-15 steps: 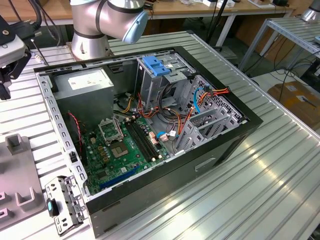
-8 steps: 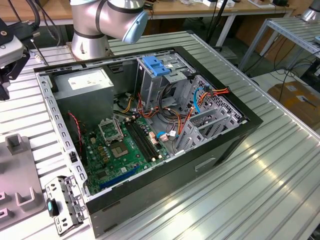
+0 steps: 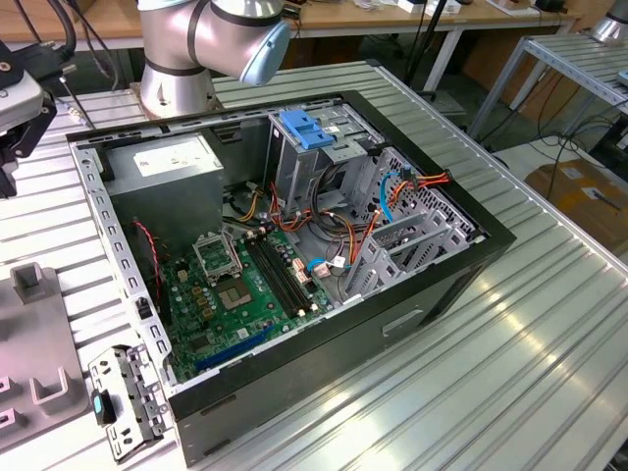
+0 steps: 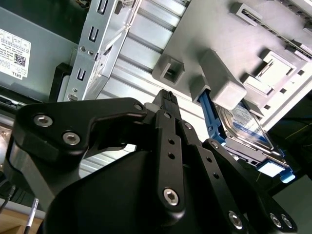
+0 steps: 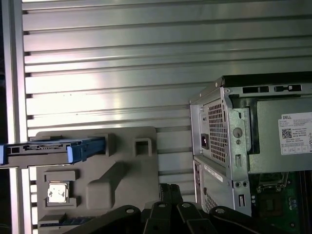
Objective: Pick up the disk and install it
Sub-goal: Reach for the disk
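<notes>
The disk (image 5: 46, 148) stands on its edge in a slot of a grey holder block (image 5: 122, 165) on the ribbed metal table. Its silver face with a blue and white label (image 4: 246, 127) and a blue side rail (image 4: 207, 114) show in the second wrist view. My gripper (image 4: 168, 97) hangs above the table between the holder block and the open computer case (image 5: 229, 146), a short way off the disk. Its black fingers (image 5: 168, 191) lie together with nothing between them. In the exterior view the gripper (image 3: 12, 162) is at the far left edge.
The open case (image 3: 294, 245) lies on its side mid-table, with motherboard (image 3: 245, 285), grey power-supply box (image 3: 167, 162) and a drive cage topped by a blue bracket (image 3: 312, 128). A small metal bracket (image 3: 123, 397) lies by the case. A square chip (image 5: 57, 192) sits in the holder block.
</notes>
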